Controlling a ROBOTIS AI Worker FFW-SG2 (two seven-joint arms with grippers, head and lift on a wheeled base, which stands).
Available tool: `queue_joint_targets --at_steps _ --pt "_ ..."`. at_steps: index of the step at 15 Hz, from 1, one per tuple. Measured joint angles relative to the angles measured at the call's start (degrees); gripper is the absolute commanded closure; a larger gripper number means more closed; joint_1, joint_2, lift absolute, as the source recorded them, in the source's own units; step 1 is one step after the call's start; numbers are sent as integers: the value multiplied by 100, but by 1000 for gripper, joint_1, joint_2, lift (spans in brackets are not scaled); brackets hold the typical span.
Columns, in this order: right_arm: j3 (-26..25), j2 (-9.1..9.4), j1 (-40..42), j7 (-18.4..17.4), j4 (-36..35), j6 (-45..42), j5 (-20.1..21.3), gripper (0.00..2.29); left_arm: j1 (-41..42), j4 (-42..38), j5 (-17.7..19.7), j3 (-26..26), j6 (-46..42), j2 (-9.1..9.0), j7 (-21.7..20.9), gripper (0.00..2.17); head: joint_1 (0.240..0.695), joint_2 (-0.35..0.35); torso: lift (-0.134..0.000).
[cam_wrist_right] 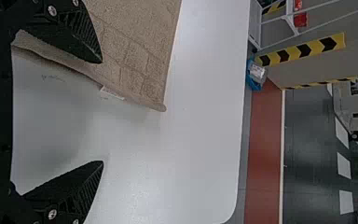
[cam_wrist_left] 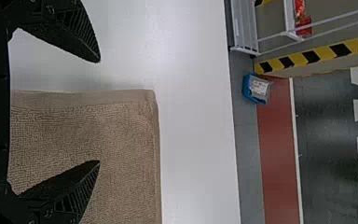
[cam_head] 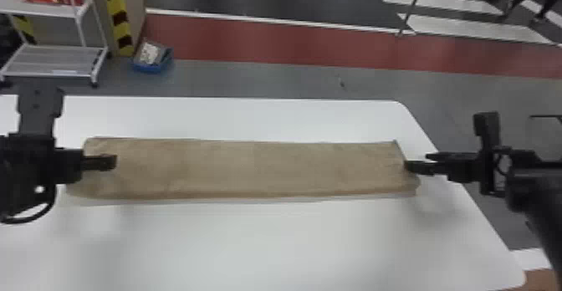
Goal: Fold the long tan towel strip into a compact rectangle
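Gapes wide at the left gripper [cam_head: 114, 162], released and empty, above the left end of the towel strip [cam_head: 251, 167]. In the left wrist view, hangs with one finger [cam_wrist_left: 67, 186] over the cloth and the other [cam_wrist_left: 70, 35] over the white table [cam_head: 267, 244], just past the short edge. Gapes likewise at the right gripper [cam_head: 416, 162], also released, at the right end. In the right wrist view, overlaps the towel strip with one finger [cam_wrist_right: 74, 32] and hangs over the table with the other [cam_wrist_right: 72, 189], leaving the end edge between. Bears a small white tag [cam_wrist_right: 112, 92] along that edge.

Lies long and flat across the table from left to right, tan and finely ribbed, with a thick, rounded near edge. Slants at the right end, bulging slightly at the near corner.

Farther out, beyond the far edge of the table, sits on the grey floor [cam_head: 251, 79] in a blue bin [cam_head: 151, 67], near a white-framed cart [cam_head: 54, 60] and a yellow-and-black striped post [cam_head: 118, 14]. Runs on behind in a red floor band [cam_head: 272, 41], edged in white.
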Motion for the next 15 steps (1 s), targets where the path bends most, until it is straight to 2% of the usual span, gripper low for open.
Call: queue_joint_targets --at_steps 8,15 --pt "6 1 0 -2 0 23 5 120 0 2 0 10 3 1 47 161 695 -204 -128" --pt "7 18 0 -9 0 39 -14 120 9 169 -17 16 -140 10 53 333 695 -198 -128"
